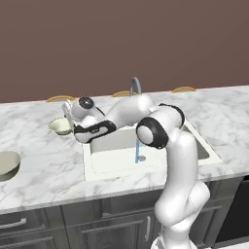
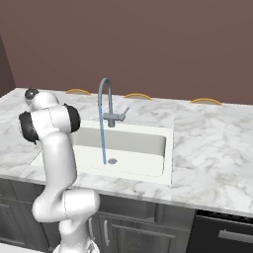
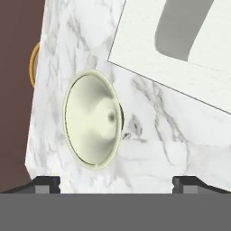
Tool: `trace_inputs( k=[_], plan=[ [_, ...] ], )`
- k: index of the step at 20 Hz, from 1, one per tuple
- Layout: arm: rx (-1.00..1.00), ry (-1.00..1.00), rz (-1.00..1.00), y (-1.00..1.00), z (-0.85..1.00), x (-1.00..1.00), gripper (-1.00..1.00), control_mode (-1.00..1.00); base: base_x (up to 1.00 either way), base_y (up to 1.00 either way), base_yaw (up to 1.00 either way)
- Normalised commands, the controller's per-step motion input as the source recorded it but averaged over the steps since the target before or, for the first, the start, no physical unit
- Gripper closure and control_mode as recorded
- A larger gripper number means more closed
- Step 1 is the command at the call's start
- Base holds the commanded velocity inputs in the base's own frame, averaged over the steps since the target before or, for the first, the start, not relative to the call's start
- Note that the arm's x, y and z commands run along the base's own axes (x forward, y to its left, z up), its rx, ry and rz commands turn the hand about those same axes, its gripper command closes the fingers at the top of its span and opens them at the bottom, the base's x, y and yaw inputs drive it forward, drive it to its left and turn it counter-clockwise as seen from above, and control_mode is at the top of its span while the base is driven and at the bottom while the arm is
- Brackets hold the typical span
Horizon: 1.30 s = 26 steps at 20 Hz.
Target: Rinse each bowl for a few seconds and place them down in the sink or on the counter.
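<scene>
A: While water (image 2: 103, 133) runs from the faucet (image 2: 105, 99) into the sink (image 1: 99, 163), where's the gripper (image 1: 67, 113)?

B: Over the counter (image 1: 44, 170), left of the sink, just above the cream bowl (image 1: 60, 125). In the hand view its fingertips (image 3: 47, 183) stand wide apart at the bottom, and the bowl (image 3: 92, 122) lies between them, further out, with nothing pinched.

A: So the bowl isn't held?

B: No. It sits upright on the marble, near the back wall and close beside the sink's left rim.

A: And the grey bowl (image 1: 7, 164)?

B: Also on the counter, at the far left edge of the left base view, well apart from the cream one and nearer the front.

A: Anything in the basin?

B: A thin blue stream that lands beside the drain (image 2: 112, 161).
</scene>
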Motion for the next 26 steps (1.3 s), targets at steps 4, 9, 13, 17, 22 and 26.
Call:
trace_inputs(
  k=[4, 9, 13, 17, 22, 26],
  plan=[
    [0.06, 0.0, 0.15, -0.11, 0.3, -0.63, -1.0, -1.0, 0.0, 0.0, 0.0],
    [0.04, 0.0, 0.17, -0.25, 0.46, -0.48, -1.0, -1.0, 0.0, 0.0, 0.0],
    [0.05, 0.0, 0.17, -0.23, 0.55, -0.29, -1.0, -1.0, 0.0, 0.0, 0.0],
    [0.06, 0.01, 0.15, -0.32, 0.59, -0.16, -1.0, -1.0, 0.0, 0.0, 0.0],
    [0.09, 0.05, 0.12, -0.45, 0.6, -0.12, -1.0, -1.0, 0.0, 0.0, 0.0],
    [0.08, 0.05, 0.13, -0.53, 0.5, -0.12, -1.0, -1.0, 0.0, 0.0, 0.0]
  ],
)
